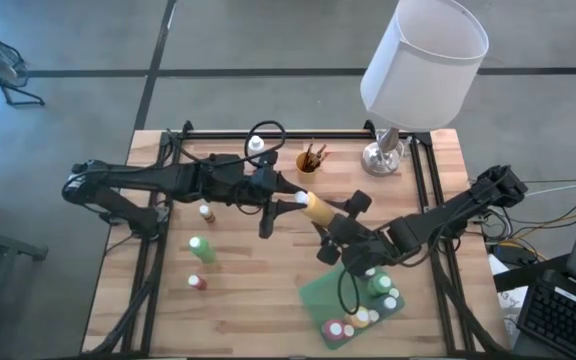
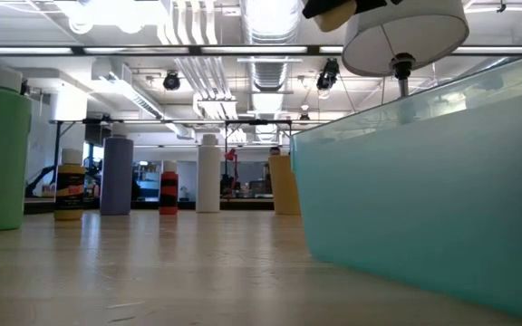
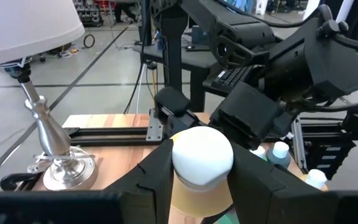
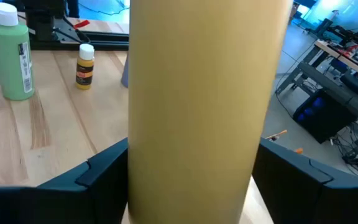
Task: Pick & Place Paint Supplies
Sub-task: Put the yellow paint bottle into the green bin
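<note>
A tan paint bottle (image 1: 320, 211) with a white cap (image 3: 202, 155) hangs in the air over the table's middle, between both arms. My left gripper (image 1: 296, 198) reaches in from the table's left and is shut on the cap. My right gripper (image 1: 340, 226) comes from the right, its fingers on either side of the bottle's body (image 4: 197, 93). A green tray (image 1: 320, 296) near the front right holds several white-capped bottles. A green bottle (image 1: 202, 249) and two small bottles (image 1: 206, 211) (image 1: 197, 283) stand upright on the wood. My left gripper pinches the white cap (image 3: 185, 171) between its two fingers, coming about level from the table's left. The bottle is lifted clear and tilted, its cap end toward the left arm. My right gripper has the tan body (image 4: 143, 162) between its two fingers (image 4: 104, 171), which lie across the bottle against its two sides. They come slanting down from the table's right. The bottle is clear of the table.
A white-shaded lamp (image 1: 420, 62) on a silver base (image 1: 384, 158) stands at the back right. Beside it is a cup of brushes (image 1: 310, 158), and a white-capped bottle (image 1: 257, 146) stands at the back. The tray's teal wall (image 2: 424, 199) fills the low view's right.
</note>
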`<state>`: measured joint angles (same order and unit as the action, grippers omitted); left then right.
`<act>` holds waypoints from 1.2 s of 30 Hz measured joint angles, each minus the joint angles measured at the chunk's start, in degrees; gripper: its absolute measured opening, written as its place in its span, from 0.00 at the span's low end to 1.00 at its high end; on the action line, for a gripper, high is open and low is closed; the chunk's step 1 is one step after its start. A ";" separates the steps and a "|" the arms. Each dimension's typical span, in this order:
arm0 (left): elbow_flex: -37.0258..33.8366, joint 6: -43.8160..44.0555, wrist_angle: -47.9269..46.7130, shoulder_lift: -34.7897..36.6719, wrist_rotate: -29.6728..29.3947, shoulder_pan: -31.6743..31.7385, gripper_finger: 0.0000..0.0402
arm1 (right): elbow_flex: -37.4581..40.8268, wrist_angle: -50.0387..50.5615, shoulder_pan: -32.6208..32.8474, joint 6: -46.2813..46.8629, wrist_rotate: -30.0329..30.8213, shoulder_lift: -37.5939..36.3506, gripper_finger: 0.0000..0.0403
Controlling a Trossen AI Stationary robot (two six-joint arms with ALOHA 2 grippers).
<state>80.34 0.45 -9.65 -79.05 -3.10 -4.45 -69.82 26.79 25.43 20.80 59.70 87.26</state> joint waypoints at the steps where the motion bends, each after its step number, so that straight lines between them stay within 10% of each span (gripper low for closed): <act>1: 0.00 0.00 -0.01 0.00 0.00 0.00 0.32 | 0.00 0.00 0.00 -0.02 0.00 0.00 0.70; 36: 0.00 0.02 -0.28 0.00 0.55 0.00 0.35 | 0.00 -0.01 0.04 -0.53 -0.02 0.00 0.54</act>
<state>80.34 0.47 -9.93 -79.05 -2.55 -4.45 -69.82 26.77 25.47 20.27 59.68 87.26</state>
